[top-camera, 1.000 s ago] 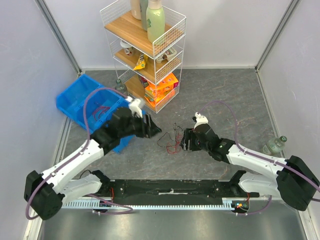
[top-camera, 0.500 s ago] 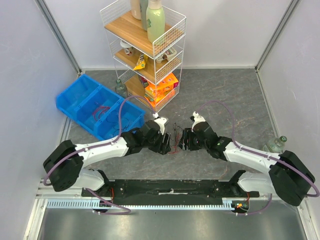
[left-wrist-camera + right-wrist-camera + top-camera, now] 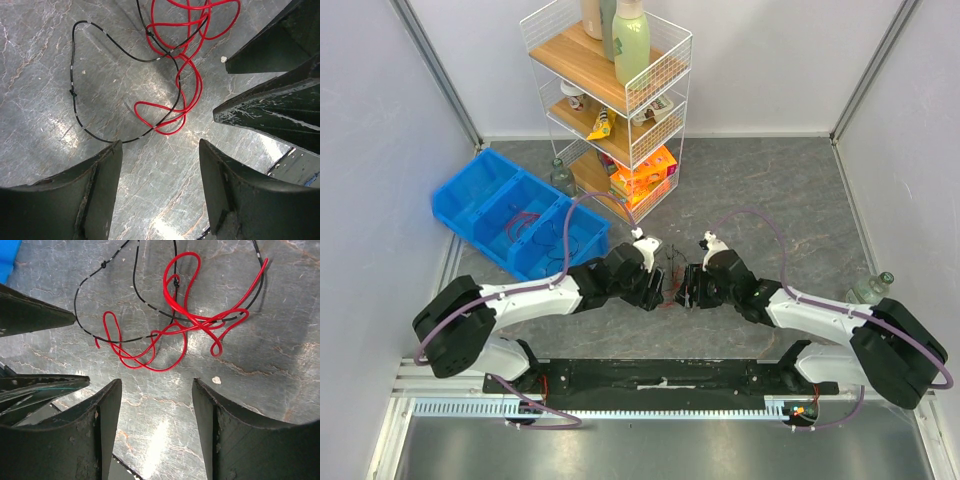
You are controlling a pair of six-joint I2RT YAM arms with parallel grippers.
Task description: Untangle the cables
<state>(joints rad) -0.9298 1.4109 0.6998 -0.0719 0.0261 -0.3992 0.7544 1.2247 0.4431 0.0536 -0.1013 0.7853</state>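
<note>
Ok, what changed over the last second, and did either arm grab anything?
The left end effector swung from beside the blue bin over to the wires, now facing the right end effector, which edged slightly closer. Both are open, holding nothing. Wires and rack stayed put, but the bin shifted.

Looks like a robotics lab test cell, not a home or a shop. Stands boxed in by plain white panels [image 3: 770, 60] on bare aluminium posts [image 3: 438, 75], with a grey stone-patterned table [image 3: 760, 170] as the working surface. Has a left arm [image 3: 530, 298] and a right arm [image 3: 820, 315], both white, bolted to a black rail [image 3: 660, 378] at the near edge. Holds a few props (grocery-like, at odds with the bare walls): a white wire rack [image 3: 660, 85] of bottles [image 3: 631, 40] and snack packets [image 3: 642, 175], plus a blue divided bin [image 3: 460, 190].
</note>
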